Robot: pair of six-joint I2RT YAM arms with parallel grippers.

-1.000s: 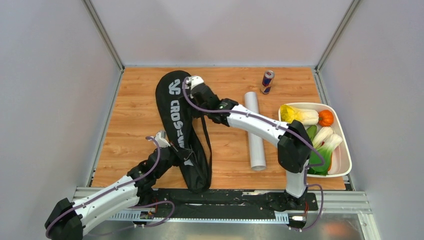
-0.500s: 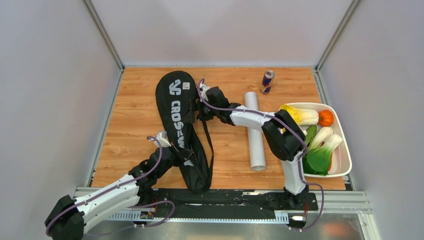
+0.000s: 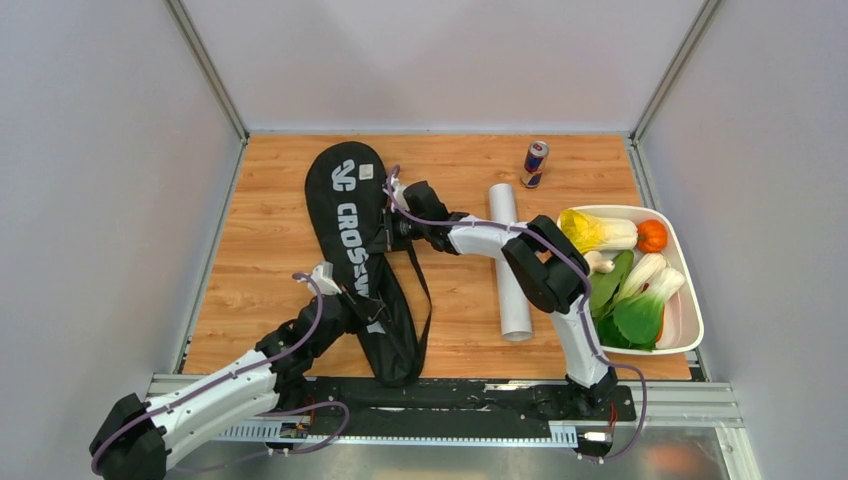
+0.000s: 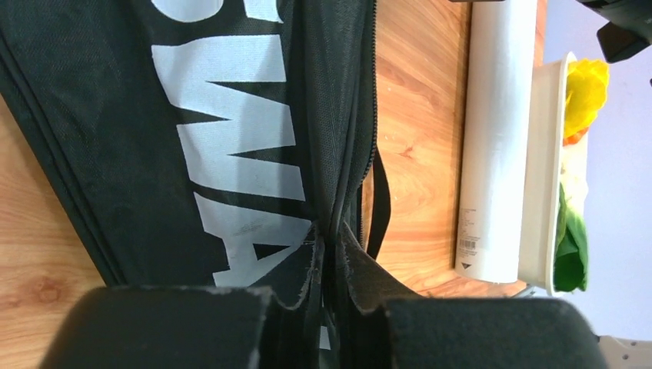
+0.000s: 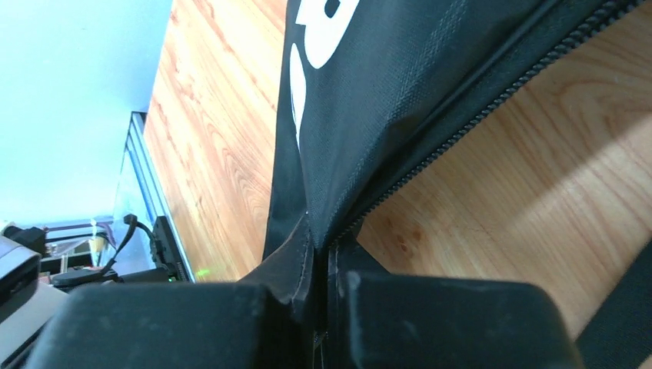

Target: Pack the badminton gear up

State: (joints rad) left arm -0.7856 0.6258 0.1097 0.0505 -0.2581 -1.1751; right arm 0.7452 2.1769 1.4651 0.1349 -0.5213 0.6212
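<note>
Two grips are holding the racket bag [image 3: 352,235] on the desk [image 3: 265,200] near the tube [image 3: 512,275]: left end effector [image 4: 327,304] pinching its narrow half, right end effector [image 5: 323,296] clamping its zipper edge.

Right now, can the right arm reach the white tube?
Probably not yet: its jaws are shut on the racket bag. The white tube lies under its forearm, reachable once it lets go.

a robot test booth in a lab

plain grey panels [image 3: 100,200] set in metal posts [image 3: 205,65] close off the left, far and right sides of a wood-grain table [image 3: 465,290]. two white-and-black robot arms [image 3: 215,388] with purple cables [image 3: 317,315] are bolted to a metal rail [image 3: 680,398] along the near edge.
</note>
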